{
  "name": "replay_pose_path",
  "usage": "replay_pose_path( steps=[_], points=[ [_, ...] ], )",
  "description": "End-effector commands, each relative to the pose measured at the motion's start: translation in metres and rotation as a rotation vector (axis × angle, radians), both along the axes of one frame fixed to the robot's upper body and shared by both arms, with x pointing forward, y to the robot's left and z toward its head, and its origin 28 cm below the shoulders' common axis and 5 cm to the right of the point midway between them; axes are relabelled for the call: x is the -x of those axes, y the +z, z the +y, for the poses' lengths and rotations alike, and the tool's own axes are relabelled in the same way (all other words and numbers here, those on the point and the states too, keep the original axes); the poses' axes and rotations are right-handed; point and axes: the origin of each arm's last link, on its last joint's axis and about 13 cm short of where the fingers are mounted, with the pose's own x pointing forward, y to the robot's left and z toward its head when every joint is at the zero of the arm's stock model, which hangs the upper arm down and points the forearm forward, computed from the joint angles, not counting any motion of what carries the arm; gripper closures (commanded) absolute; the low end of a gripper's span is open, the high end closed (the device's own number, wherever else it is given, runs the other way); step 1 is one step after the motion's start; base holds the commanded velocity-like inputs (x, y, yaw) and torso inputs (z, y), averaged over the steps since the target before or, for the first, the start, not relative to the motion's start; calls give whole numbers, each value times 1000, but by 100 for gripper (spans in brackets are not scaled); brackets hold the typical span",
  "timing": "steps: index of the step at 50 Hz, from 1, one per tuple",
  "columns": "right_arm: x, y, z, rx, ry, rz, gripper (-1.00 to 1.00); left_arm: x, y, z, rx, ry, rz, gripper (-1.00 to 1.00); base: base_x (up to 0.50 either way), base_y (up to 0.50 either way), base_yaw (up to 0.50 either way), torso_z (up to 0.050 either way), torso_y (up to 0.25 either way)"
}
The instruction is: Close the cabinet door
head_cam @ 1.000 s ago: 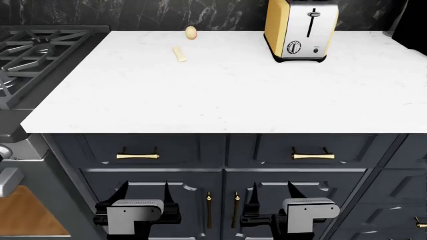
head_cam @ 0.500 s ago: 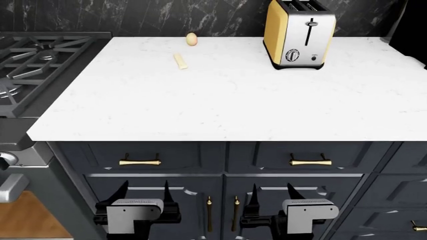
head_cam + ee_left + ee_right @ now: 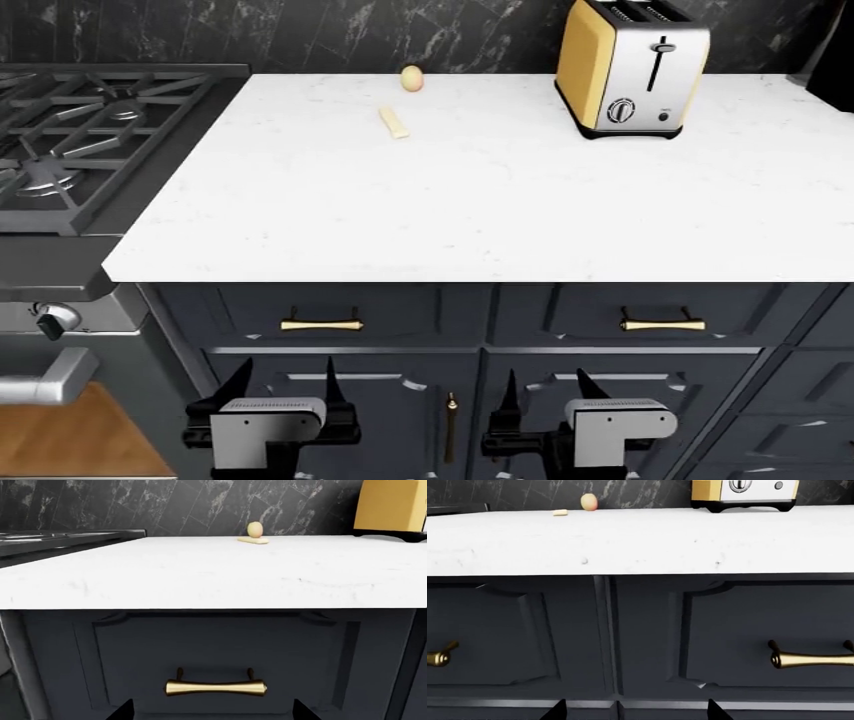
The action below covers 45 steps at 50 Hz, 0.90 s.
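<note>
Under the white counter (image 3: 467,200), two dark cabinet doors (image 3: 380,405) sit below a row of drawers. Both look flush in the head view, and no door shows standing open. One brass vertical door handle (image 3: 450,430) shows between the arms. My left gripper (image 3: 284,385) is open in front of the left door, with nothing between its fingers. My right gripper (image 3: 547,385) is open before the right door (image 3: 701,390), also holding nothing. In the wrist views only the dark fingertips (image 3: 125,711) (image 3: 558,710) show, wide apart, facing the drawer fronts.
Brass drawer handles (image 3: 320,324) (image 3: 662,323) sit above the doors. On the counter are a yellow toaster (image 3: 634,70), an egg (image 3: 411,78) and a pale stick (image 3: 392,122). A gas stove (image 3: 67,150) and its oven front (image 3: 54,380) stand to the left.
The head view has shifted, so the counter, toaster and cabinet now sit further right and lower, and more of the stove shows. Both grippers hold the same open pose.
</note>
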Motion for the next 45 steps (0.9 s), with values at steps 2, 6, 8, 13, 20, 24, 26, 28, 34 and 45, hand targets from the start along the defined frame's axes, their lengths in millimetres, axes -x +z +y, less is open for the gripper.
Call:
replay_pose_path(
  steps=[2, 6, 8, 13, 20, 24, 26, 28, 34, 45],
  points=[
    [0, -2, 1, 9, -3, 6, -100, 1, 1, 1, -7, 9, -16, -100, 0, 500, 0, 0, 0],
    [1, 0, 1, 9, -6, 0, -100, 0, 4, 2, -5, 16, -24, -100, 0, 317, 0, 0, 0],
    [17, 32, -34, 161, -151, 24, -100, 0, 58, 35, -81, 143, -152, -100, 0, 0, 0, 0, 0],
    [37, 151, -39, 169, -181, -390, -100, 10, 149, 46, -105, 183, -479, -100, 0, 0, 0, 0, 0],
    [48, 168, -42, 185, -206, -455, -100, 19, 167, 48, -121, 192, -548, -100, 0, 0, 0, 0, 0],
    [53, 175, -43, 192, -213, -485, -100, 23, 173, 49, -129, 197, -573, -100, 0, 0, 0, 0, 0],
    [56, 177, -43, 197, -216, -498, -100, 24, 175, 49, -133, 200, -584, -100, 0, 0, 0, 0, 0],
    [58, 180, -43, 204, -220, -510, -100, 26, 177, 50, -133, 204, -593, -100, 0, 0, 0, 0, 0],
    [61, 184, -44, 212, -230, -539, -100, 31, 185, 52, -142, 218, -624, -100, 0, 0, 0, 0, 0],
    [71, 193, -46, 236, -256, -591, -100, 44, 195, 52, -155, 224, -677, -100, 0, 0, 0, 0, 0]
  ],
)
